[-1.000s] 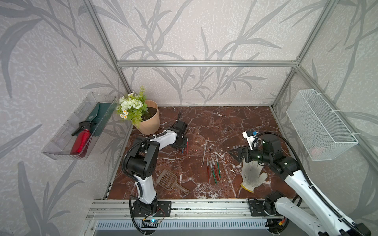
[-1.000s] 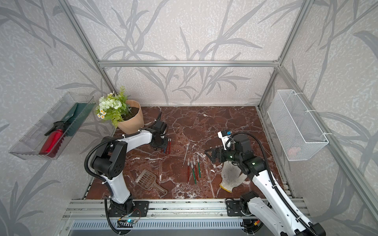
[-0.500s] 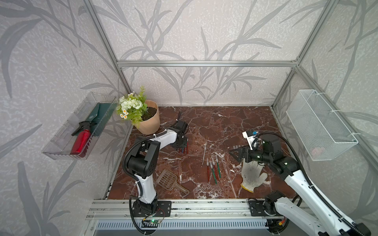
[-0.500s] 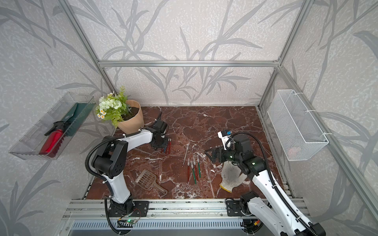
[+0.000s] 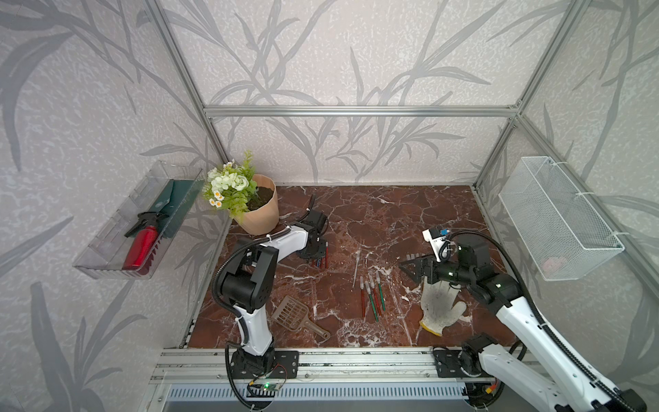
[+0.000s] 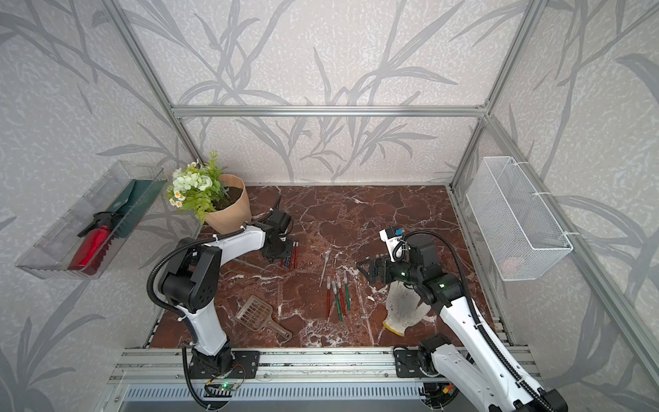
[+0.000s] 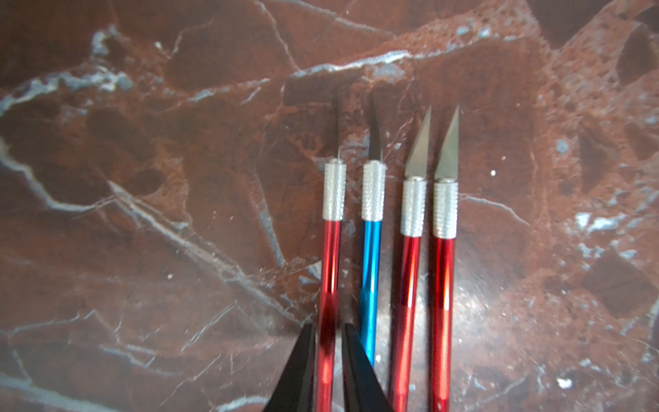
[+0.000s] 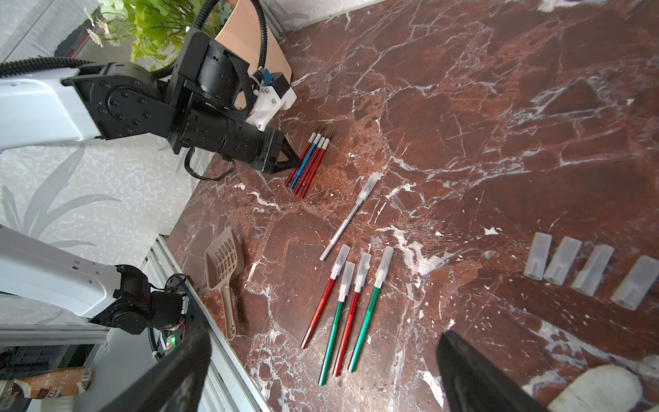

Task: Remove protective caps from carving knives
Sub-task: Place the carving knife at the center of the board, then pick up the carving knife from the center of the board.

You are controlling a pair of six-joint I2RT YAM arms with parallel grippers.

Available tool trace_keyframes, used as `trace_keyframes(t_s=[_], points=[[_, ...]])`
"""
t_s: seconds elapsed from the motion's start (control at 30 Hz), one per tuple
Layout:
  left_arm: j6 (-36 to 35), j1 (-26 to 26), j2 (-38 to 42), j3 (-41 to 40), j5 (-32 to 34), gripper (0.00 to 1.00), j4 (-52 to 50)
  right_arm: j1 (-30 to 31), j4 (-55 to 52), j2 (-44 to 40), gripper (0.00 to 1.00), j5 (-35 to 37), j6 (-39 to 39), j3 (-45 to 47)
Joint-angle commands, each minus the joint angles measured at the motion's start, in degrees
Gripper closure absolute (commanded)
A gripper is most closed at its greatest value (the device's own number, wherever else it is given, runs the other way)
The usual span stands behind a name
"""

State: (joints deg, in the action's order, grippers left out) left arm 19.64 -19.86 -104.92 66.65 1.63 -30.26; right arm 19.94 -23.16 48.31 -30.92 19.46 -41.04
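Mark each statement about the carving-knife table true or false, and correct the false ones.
1. The four knives by the left gripper have bare blades. True.
2. Those four all have red handles. False: the blue knife lies among three red ones.
3. The right gripper holds a cap. False: it is open and empty.
4. Four loose caps lie in a row on the table. True.
5. Both green-handled knives are uncapped. False: each still wears its cap.

Both top views look down from high in front over the whole tabletop; the wrist cameras, far nearer, share four knives.
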Motion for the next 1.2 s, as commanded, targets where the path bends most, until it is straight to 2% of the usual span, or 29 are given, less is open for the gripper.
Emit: trace_keyframes(t_s=[0.0,0.33,0.57,0.77,1.17], points=[[3.7,-0.1,4.4,0.2,-0.3,0.79,-2.6,0.3,-0.5,-0.2,0.01,0.9,-0.2,0.1],[9.3,-3.8,14.4,-6.8,-6.8,0.78,-1.5,0.3,-4.0,1.0,0.01,5.7,-0.1,-0.3],[12.4,-11.9,19.8,-8.8,-6.3,0.78,-0.7,0.4,-7.6,2.7,0.01,8.9,-0.6,-1.3],[13.8,-17.3,19.9,-9.6,-4.8,0.78,2.7,0.4,-7.9,2.8,0.01,9.1,-0.8,-1.8],[13.4,-19.0,16.0,-9.6,-6.5,0.78,7.4,1.3,-6.2,4.1,0.00,8.0,-0.7,-1.0]])
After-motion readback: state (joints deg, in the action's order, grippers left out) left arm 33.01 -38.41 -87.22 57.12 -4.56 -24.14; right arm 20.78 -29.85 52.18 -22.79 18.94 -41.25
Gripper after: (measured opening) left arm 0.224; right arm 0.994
